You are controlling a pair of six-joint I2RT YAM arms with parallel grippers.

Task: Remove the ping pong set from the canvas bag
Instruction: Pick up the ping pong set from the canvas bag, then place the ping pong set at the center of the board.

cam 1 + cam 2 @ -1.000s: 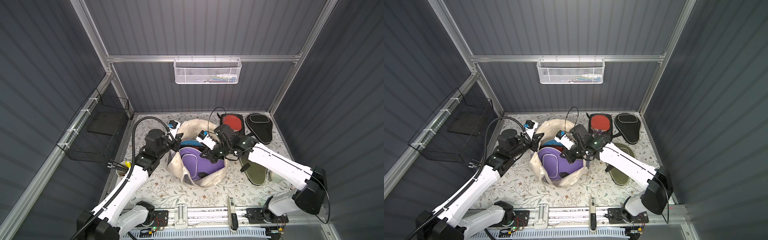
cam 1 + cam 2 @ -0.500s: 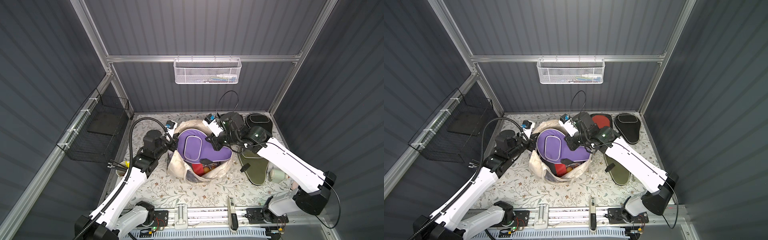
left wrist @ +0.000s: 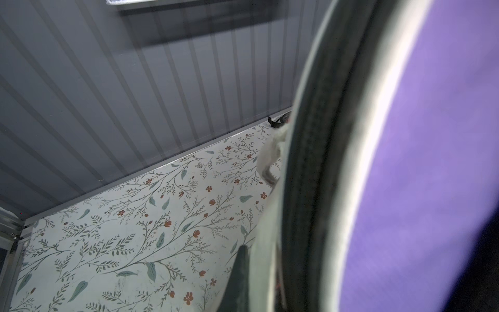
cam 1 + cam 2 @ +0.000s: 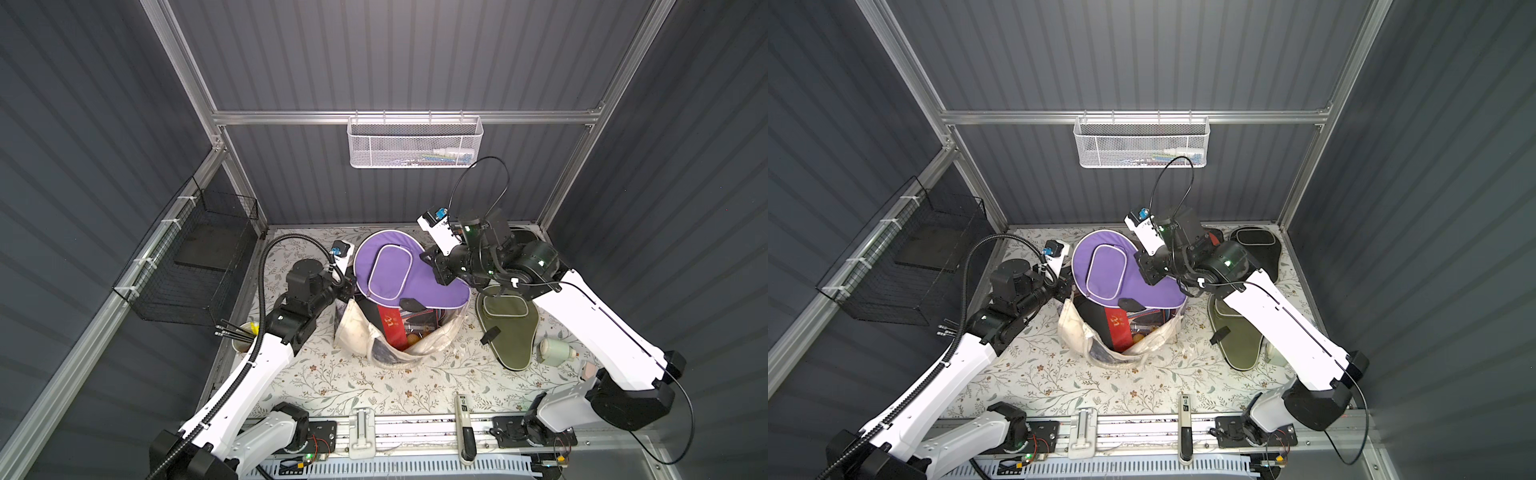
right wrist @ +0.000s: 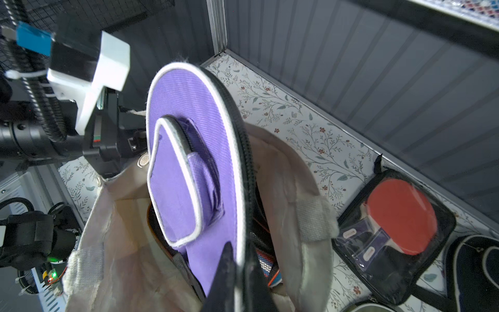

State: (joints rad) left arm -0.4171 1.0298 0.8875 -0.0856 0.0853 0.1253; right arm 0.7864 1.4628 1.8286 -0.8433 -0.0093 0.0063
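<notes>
Purple case (image 4: 390, 270) hangs over bag (image 4: 353, 332) mouth, its edge pinched in my closed right gripper (image 4: 435, 272); left gripper (image 4: 347, 286) clamps bag rim; thin pinch could slip, dropping case back in.

Ribbed matt purple cloth on the paddle case (image 5: 205, 121); rough cream canvas on the bag (image 5: 286, 189); glossy clear plastic over the pack (image 5: 399, 216).
</notes>
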